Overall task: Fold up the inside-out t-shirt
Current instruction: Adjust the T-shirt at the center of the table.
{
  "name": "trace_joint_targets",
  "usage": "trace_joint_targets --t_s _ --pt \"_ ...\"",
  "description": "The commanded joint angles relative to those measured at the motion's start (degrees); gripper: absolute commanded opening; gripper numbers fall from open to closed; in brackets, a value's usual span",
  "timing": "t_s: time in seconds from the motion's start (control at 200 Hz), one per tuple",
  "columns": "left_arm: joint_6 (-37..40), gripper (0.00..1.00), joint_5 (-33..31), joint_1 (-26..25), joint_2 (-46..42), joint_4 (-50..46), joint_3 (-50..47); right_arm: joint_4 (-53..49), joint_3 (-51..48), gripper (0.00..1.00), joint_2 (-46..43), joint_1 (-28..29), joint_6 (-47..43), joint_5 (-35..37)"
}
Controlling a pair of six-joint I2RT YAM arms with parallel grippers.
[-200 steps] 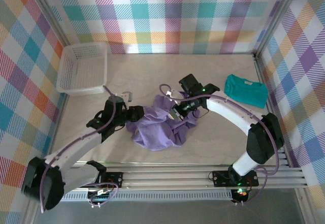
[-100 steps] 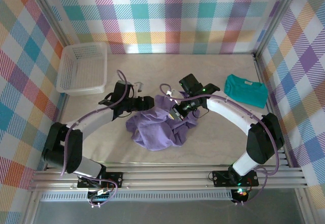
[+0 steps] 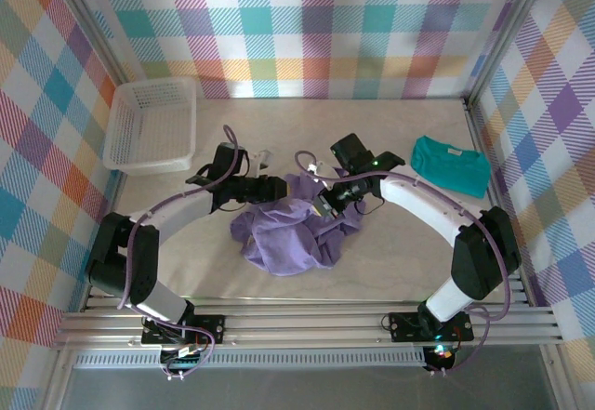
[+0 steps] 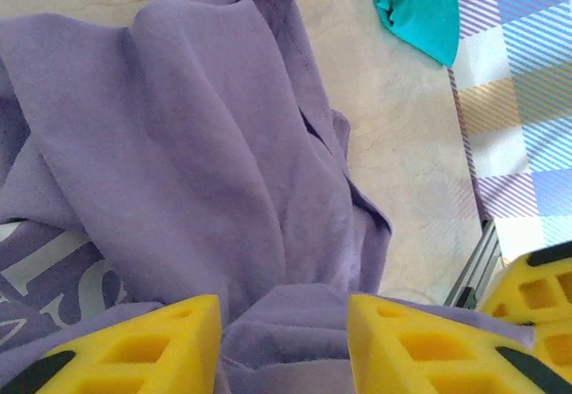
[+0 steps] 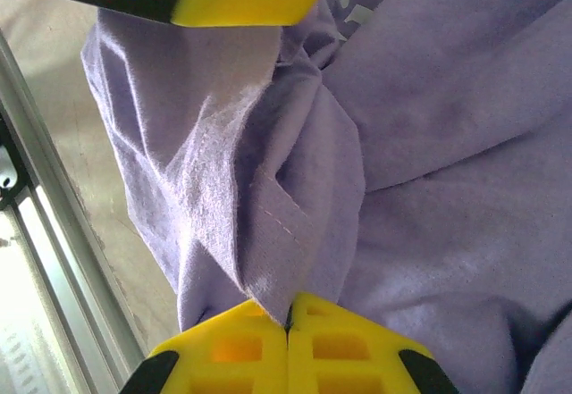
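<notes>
The inside-out t-shirt (image 3: 288, 233) lies crumpled in a lavender heap at the table's middle. My left gripper (image 3: 279, 188) is at the heap's upper left. In the left wrist view the left gripper's yellow fingers are apart, with the t-shirt (image 4: 223, 162) beyond them, not yet gripped. My right gripper (image 3: 327, 204) is at the heap's upper right. In the right wrist view the right gripper (image 5: 288, 322) is shut tight on a stitched hem of the t-shirt (image 5: 268, 224), which hangs in folds.
A smaller teal t-shirt (image 3: 450, 164) lies flat at the right, near the wall. A white basket (image 3: 151, 124) stands at the back left. Aluminium rails (image 3: 307, 322) run along the near edge. Plaid walls close in three sides.
My left arm swung from the heap's left edge up and right to its upper part; its jaws widened on the way and have not yet closed again. The right arm stayed put.
</notes>
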Motion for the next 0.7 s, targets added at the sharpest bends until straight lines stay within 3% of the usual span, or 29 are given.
trace_joint_targets --t_s 0.0,0.2,0.315,0.47,0.695 --pt "-1.15 0.37 0.61 0.80 -3.16 1.56 0.14 -0.01 -0.59 0.00 -0.32 -0.57 0.70 -0.15" --pt "0.74 0.29 -4.80 0.93 -2.47 -2.87 1.15 -0.01 -0.40 0.00 -0.30 -0.58 0.88 0.05" --pt "1.54 0.36 -12.14 0.93 -2.47 -8.11 2.76 0.23 -0.55 0.00 -1.16 -0.64 0.88 -0.36" --pt "0.00 0.48 -10.13 0.52 -4.55 -11.56 0.27 -0.98 -1.48 0.00 -2.33 -0.56 2.09 -2.60" --pt "-2.51 0.52 -9.53 -3.53 -16.41 -13.68 -10.09 -2.10 -9.89 0.00 -4.67 3.22 9.03 -6.60"
